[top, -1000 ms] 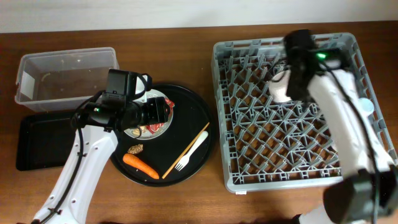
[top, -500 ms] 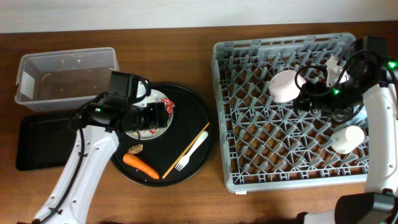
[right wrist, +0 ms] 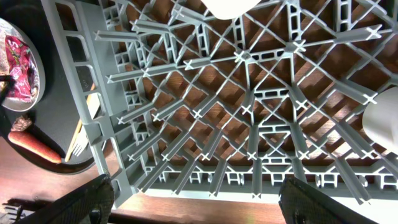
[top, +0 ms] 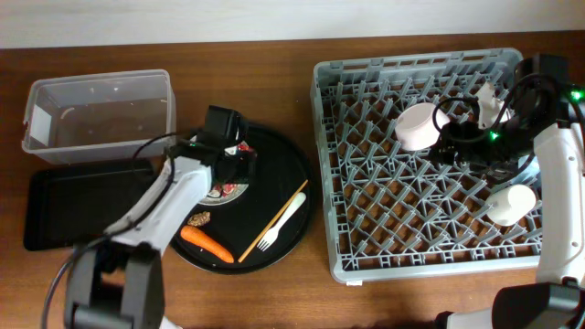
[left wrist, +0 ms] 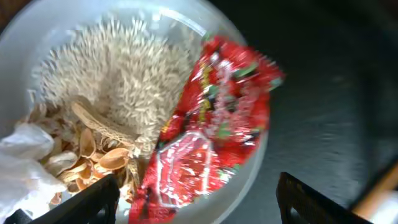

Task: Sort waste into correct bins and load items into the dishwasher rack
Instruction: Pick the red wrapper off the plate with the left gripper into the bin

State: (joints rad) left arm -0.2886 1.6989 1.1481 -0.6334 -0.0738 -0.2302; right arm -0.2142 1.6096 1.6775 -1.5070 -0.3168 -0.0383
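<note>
A white plate [top: 216,192] on the round black tray holds a red wrapper [left wrist: 217,124], pale rice [left wrist: 124,81], shell scraps and white tissue [left wrist: 18,162]. My left gripper [left wrist: 199,211] is open just above it, jaws either side of the wrapper; it also shows in the overhead view [top: 228,172]. An orange carrot [top: 206,243], a brown lump [top: 199,219], a white fork [top: 281,222] and a chopstick [top: 272,221] lie on that tray. My right gripper [right wrist: 199,205] is open and empty above the grey rack [top: 366,238], which holds a white bowl [top: 418,125] and a small white cup [top: 512,203].
The clear tub [top: 99,110] stands at the back left, with the shallow black tray [top: 64,210] in front of it. The round black tray [top: 288,174] lies between them and the rack. The right wrist view shows the rack's front edge [right wrist: 249,180] and bare wooden table beyond.
The right arm swung from the rack's back middle to its right side, uncovering the small white cup. The left arm has turned and its wrist has shifted right over the plate.
</note>
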